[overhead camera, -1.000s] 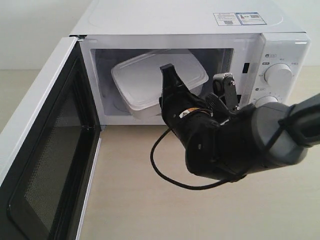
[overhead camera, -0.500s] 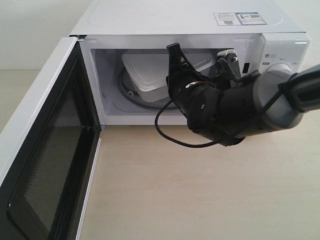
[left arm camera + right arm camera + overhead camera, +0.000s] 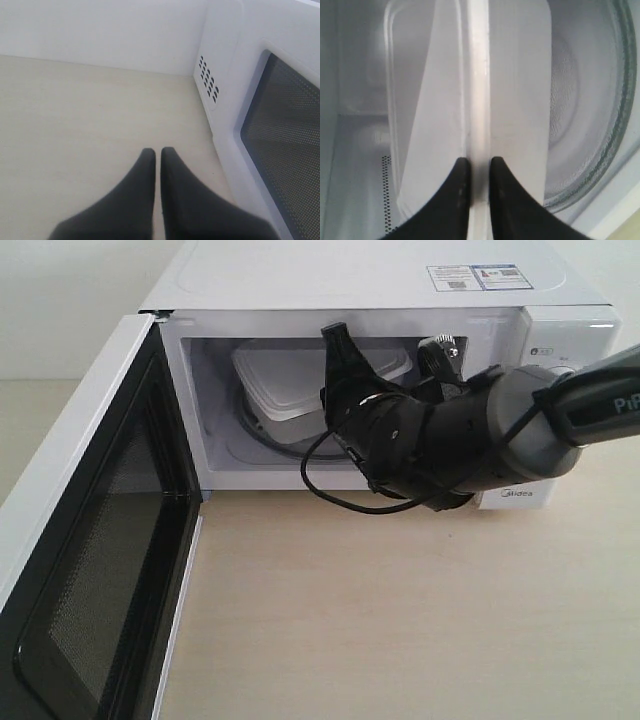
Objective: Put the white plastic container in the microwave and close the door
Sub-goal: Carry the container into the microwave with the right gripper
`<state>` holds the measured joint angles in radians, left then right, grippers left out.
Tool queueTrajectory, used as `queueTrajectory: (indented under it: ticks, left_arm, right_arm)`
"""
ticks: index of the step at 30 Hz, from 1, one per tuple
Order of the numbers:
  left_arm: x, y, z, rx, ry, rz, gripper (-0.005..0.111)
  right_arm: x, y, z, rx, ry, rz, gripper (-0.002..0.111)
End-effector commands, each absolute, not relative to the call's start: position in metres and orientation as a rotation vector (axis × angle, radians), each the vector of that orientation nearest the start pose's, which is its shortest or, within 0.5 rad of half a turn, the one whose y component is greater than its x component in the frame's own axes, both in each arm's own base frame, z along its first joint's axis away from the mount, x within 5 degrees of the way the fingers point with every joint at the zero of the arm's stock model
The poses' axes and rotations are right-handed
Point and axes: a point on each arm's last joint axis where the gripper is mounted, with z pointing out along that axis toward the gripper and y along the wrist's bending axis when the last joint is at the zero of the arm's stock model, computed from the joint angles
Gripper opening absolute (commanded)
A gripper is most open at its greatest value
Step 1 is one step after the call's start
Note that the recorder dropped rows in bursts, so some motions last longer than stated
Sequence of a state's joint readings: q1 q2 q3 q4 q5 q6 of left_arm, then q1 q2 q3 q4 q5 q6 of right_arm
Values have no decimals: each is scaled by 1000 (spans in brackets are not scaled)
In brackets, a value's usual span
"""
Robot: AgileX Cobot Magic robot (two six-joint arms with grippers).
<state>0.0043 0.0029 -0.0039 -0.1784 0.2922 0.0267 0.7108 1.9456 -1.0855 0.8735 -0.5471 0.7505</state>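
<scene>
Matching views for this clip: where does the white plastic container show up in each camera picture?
Exterior view: the white plastic container is inside the microwave cavity, over the glass turntable.
Left wrist view: not in it; only the microwave's outside and the door show.
Right wrist view: mid-picture, its rim between the right gripper fingertips.
Shared landmark: the glass turntable, in the exterior and right wrist views.

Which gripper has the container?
The right gripper: it is shut on the rim of the container inside the microwave. The left gripper is shut on nothing, outside by the door.
</scene>
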Motion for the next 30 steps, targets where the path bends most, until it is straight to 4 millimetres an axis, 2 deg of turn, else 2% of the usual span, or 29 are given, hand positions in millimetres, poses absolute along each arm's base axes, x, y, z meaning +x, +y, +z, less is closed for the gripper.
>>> queueTrajectory:
  ticks: [1, 6, 10, 13, 30]
  left_arm:
    - [54, -5, 187, -97, 1775, -155, 4]
    - [54, -5, 187, -97, 1775, -155, 4]
    - [54, -5, 187, -97, 1775, -155, 4]
    - [54, -5, 187, -97, 1775, -155, 4]
    - [54, -5, 187, -97, 1775, -155, 4]
  right_arm:
    - [334, 245, 182, 1041, 1815, 1042, 0]
    - [331, 246, 184, 909, 1893, 978, 0]
    - [329, 242, 190, 952, 1873, 976, 0]
    - [325, 235, 187, 964, 1862, 953, 0]
    - [324, 235, 187, 967, 1863, 956, 0]
